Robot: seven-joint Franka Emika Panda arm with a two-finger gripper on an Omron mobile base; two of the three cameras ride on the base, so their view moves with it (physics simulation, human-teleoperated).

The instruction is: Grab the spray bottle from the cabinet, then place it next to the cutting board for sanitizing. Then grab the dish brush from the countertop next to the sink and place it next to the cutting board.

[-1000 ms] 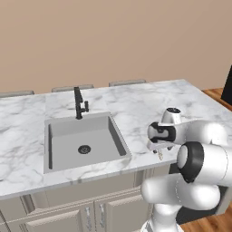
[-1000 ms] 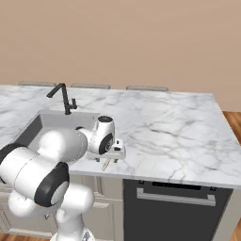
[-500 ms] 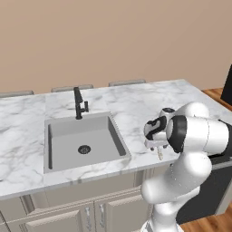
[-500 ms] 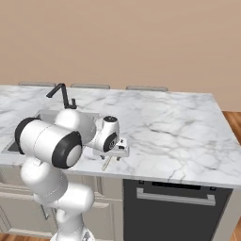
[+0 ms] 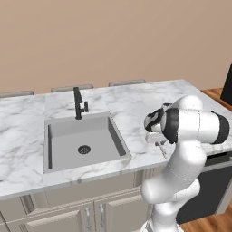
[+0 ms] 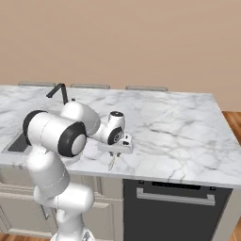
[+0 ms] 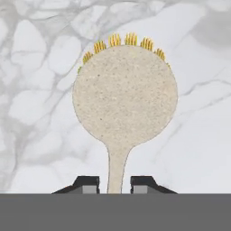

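Right at the bottom middle of the hand view, the tool [image 7: 114, 184] is sitting with its two dark fingertips [image 7: 87, 182] narrowed to either side of the dish brush [image 7: 124, 101] handle; they look touching it, so I judge the grip as made. From the tool outward, the brush is held just off the worktop [image 7: 40, 117], its long axis running straight up the frame: thin neck between the tips, then the round pale back of the head in the centre, with yellow bristles peeking past its upper rim. The head is facing bristles-down over the marble.

In the right base view the tool [image 6: 113, 155] is pointing down at the lower middle of the frame, near the front edge of the worktop [image 6: 179, 136], and the brush [image 6: 111, 163] is showing as a thin sliver under it. In the left base view the tool [image 5: 159, 144] is sitting at centre right, just right of the sink [image 5: 81, 142], whose near corner is the closest edge.

Open marble is stretching to the upper right in both base views, so a straight lift followed by a carry that way looks unobstructed. The faucet [image 5: 79, 103] is standing well apart at upper left.
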